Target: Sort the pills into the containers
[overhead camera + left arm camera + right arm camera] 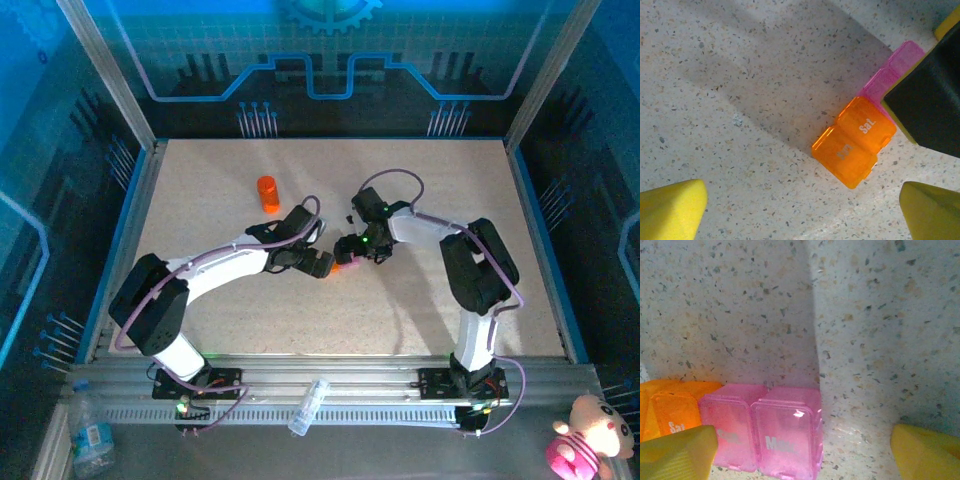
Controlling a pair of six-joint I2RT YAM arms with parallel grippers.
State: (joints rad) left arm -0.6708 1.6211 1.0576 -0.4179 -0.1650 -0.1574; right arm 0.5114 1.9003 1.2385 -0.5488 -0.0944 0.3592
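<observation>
Mid-worktop, well away from every edge: the containers, lids shut, no pill visible. Judged barely begun, with all the sorting left. Marked "Sat." on one orange lid, seemingly "Mon" on a pink one, the rest blurred. Flanked by the left gripper, spread wide and empty, and the right gripper, also spread, pink end between its fingers. Farther off, toward the far left corner, an orange bottle.

Orange and pink containers, speckled beige table, orange bottle
</observation>
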